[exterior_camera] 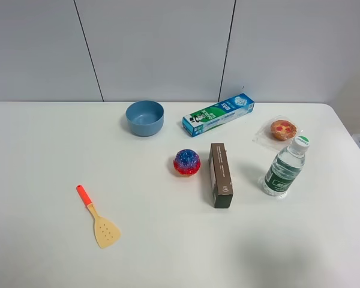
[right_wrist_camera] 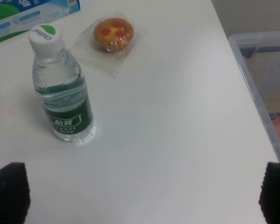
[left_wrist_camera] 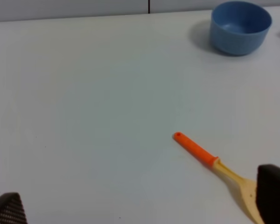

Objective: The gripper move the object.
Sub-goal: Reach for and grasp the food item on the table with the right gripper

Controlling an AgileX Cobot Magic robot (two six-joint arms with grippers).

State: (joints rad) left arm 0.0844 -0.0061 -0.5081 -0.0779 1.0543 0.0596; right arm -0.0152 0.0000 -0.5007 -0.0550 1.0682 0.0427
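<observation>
The object, a small golden-brown pastry with red spots in a clear wrapper (exterior_camera: 282,129), lies on the white table at the back right, just behind the water bottle. It also shows in the right wrist view (right_wrist_camera: 113,33), lying flat. My right gripper (right_wrist_camera: 142,193) is open and empty, with black fingertips (right_wrist_camera: 9,191) wide apart; the pastry lies well beyond it, past the bottle. My left gripper (left_wrist_camera: 140,205) is open and empty, with black fingertips (left_wrist_camera: 273,193) near the spatula. Neither arm shows in the exterior high view.
A water bottle (exterior_camera: 284,167) stands upright near the pastry. A brown box (exterior_camera: 220,174), a shiny red-and-blue ball (exterior_camera: 186,162), a toothpaste box (exterior_camera: 218,114), a blue bowl (exterior_camera: 144,117) and an orange-handled spatula (exterior_camera: 98,218) lie on the table (exterior_camera: 48,150). A clear bin (right_wrist_camera: 263,79) sits past the right edge.
</observation>
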